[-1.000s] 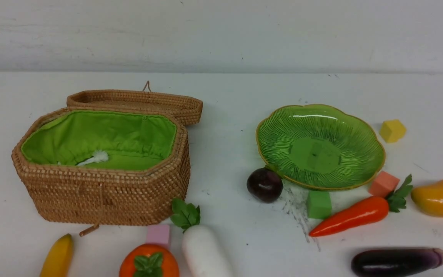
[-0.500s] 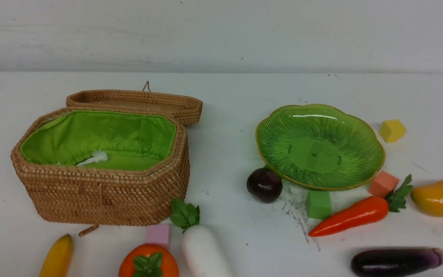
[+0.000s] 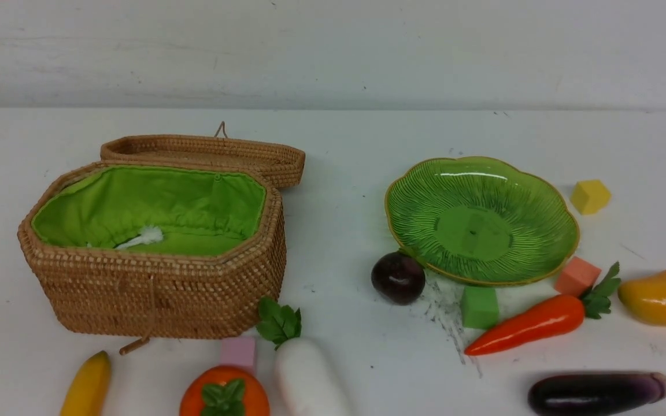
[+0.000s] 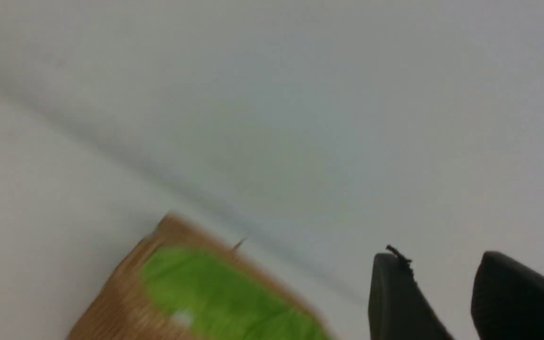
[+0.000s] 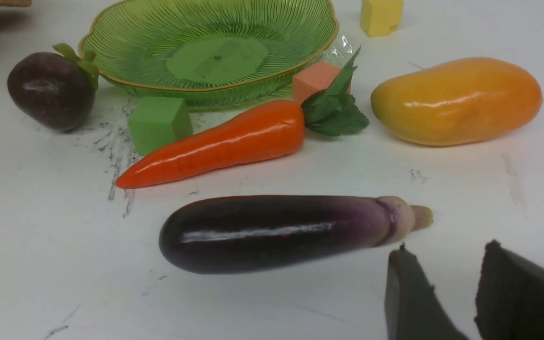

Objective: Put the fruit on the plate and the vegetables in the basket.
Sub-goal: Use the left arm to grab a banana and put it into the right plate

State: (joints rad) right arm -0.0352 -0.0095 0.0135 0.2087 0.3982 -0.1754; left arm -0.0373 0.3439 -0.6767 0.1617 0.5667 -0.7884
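Both claws hang released, gripping nothing: the left gripper (image 4: 442, 269) apart from the green-lined brown wicker basket (image 4: 125, 302), the right gripper (image 5: 446, 255) just beside the long dark purple eggplant (image 5: 276, 231). Orange carrot (image 5: 215, 141), yellow-orange mango (image 5: 456, 101) and dark plum (image 5: 47, 89) lie on the white table (image 5: 64, 245) by the ribbed green leaf-shaped plate (image 5: 135, 28).

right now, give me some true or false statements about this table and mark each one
The glossy green leaf-shaped plate is empty. True.
The brown woven wicker basket has its lid shut. False: the lid lies open behind it.
The small dark purple plum sits beside the plate's rim. True.
The orange carrot with green top lies in the basket. False: it lies on the white table.
The right tool grips the long dark purple eggplant. False: it is open, apart from the eggplant.
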